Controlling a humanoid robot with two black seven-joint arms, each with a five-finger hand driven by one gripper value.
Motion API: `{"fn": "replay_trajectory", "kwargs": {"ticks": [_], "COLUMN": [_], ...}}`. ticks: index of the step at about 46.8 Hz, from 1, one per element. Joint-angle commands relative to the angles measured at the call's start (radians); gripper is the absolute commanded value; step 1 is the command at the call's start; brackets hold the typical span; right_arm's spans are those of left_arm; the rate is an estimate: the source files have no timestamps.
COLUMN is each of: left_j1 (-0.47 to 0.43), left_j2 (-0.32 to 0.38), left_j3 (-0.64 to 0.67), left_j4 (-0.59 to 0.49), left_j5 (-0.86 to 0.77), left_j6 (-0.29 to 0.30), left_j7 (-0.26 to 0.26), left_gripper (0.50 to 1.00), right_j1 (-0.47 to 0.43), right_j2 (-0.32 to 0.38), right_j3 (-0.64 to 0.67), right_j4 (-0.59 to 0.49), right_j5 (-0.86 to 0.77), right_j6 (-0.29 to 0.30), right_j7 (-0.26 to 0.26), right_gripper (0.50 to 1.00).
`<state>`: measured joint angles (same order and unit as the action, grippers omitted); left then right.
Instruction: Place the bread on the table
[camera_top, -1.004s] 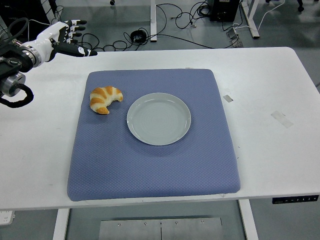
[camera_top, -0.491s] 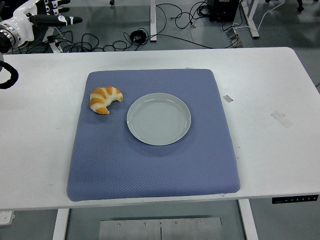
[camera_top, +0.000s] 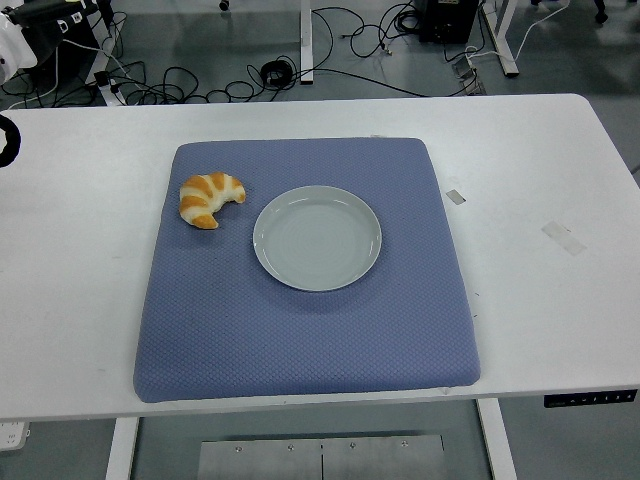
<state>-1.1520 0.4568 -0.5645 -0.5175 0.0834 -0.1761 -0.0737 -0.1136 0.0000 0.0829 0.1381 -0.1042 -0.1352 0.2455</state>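
A golden croissant lies on the blue padded mat, near the mat's left edge and just left of an empty grey plate. Nothing touches the croissant. My left arm shows only as a white and black piece in the far top-left corner, well away from the croissant and beyond the table's far edge. The hand itself is cut off by the picture's edge. The right arm does not show.
The mat covers the middle of the white table. Small tape marks sit on the table's right side. Cables and desk legs lie on the floor beyond the far edge.
My left arm has drawn back up and to the left, from over the table's far-left corner almost out of the picture. The croissant and plate have not moved.
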Motion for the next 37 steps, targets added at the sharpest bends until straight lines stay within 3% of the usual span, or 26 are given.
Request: {"fn": "replay_trajectory", "kwargs": {"ticks": [1,10,37], "left_j1": [0.0,0.006,0.021], "left_j2": [-0.023,-0.061,-0.061], "left_j3": [-0.014,-0.029,-0.023], "left_j4": [0.056,0.108,0.108], "left_j5": [-0.025,-0.031,-0.016], "left_j6": [0.001,0.012,0.012], "left_j7": [0.0,-0.005,-0.009], "left_gripper": [0.966,0.966,0.968], "right_j1": [0.0,0.0,-0.001], "right_j2": [0.0,0.0,0.0], "right_j3": [0.0,0.0,0.001], "right_j4": [0.0,0.0,0.009], "right_j5": [0.0,0.0,0.0], "right_j6": [0.0,0.0,0.0], "right_j7": [0.0,0.0,0.0], "right_gripper": [1.0,1.0,1.0]}}
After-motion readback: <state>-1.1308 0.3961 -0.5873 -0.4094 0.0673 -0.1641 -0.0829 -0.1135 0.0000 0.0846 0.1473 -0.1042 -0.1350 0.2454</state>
